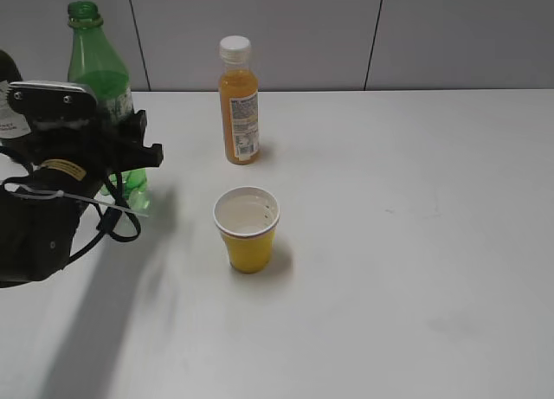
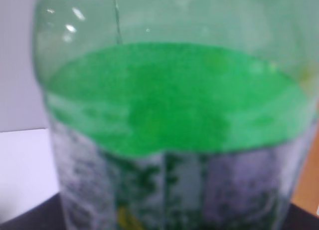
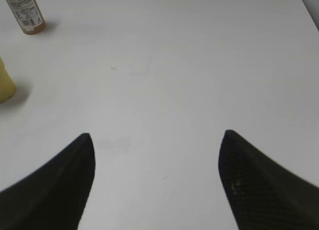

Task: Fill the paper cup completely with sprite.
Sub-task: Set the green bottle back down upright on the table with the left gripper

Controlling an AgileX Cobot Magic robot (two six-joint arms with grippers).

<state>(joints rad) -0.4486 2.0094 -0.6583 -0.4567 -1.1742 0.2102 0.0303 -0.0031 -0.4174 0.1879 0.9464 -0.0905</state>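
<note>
The yellow paper cup [image 1: 248, 234] stands mid-table; its white inside seems to hold clear liquid high up, with small dark specks near the rim. Its side also shows at the left edge of the right wrist view [image 3: 5, 85]. The green sprite bottle [image 1: 99, 66], cap off, stands upright at the back left. My left gripper [image 1: 134, 157] sits around its labelled middle and looks shut on it. The bottle [image 2: 169, 100] fills the left wrist view and the fingers show dark at the lower corners. My right gripper [image 3: 157, 135] is open and empty over bare table, out of the exterior view.
An orange juice bottle [image 1: 239, 105] with a white cap stands behind the cup, also in the right wrist view [image 3: 25, 13]. A dark bottle [image 1: 7, 96] shows at the far left edge. The white table [image 1: 415, 209] runs to a grey wall.
</note>
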